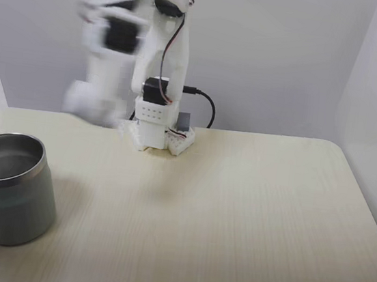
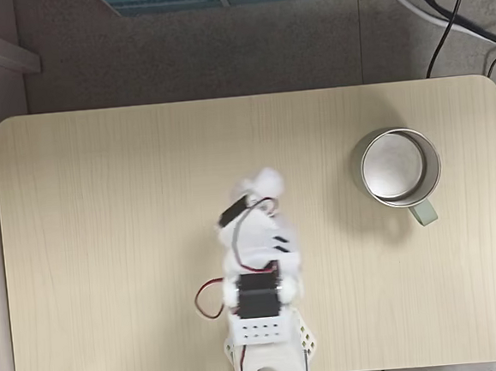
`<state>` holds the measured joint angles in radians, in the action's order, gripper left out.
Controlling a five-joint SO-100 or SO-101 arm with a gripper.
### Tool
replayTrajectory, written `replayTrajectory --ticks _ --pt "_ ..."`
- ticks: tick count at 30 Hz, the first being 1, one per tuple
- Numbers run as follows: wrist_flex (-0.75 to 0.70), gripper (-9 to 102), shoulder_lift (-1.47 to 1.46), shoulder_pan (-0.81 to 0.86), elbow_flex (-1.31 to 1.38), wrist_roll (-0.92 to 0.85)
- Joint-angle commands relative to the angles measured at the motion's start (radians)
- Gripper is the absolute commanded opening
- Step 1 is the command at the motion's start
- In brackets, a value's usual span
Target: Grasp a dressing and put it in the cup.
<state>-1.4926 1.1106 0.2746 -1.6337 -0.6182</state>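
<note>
Pale table [image 2: 103, 205], upright cup [image 2: 399, 167].

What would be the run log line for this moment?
arm: blurred, moving | gripper: state unclear | cup: upright, on table | dressing: not located

The large cylindrical cup of dull grey steel [image 1: 10, 191] is showing a matt, grey-green coated outer wall and a smoother inside that is catching soft light, its rolled rim [image 2: 399, 167] looking bright from above. The pale wood-grain tabletop [image 1: 234, 215] is looking smooth and matt, with fine straight grain lines running along its laminate-like surface [image 2: 132, 246]. The white plastic robot arm [image 1: 160, 62] is appearing matt and slightly ridged on its base, carrying black plastic motor blocks [image 2: 259, 292] and thin glossy red and black wires.
</note>
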Motion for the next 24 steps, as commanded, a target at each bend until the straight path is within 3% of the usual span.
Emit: replayTrajectory --ticks 1,8,18,24 --pt "0.049 0 0.084 0.123 -0.091 0.021" --pt "0.127 0 0.288 0.276 -0.156 0.034" --pt "0.202 0 0.331 0.351 -0.098 0.015" --pt "0.202 22 0.305 0.365 -0.098 0.054"
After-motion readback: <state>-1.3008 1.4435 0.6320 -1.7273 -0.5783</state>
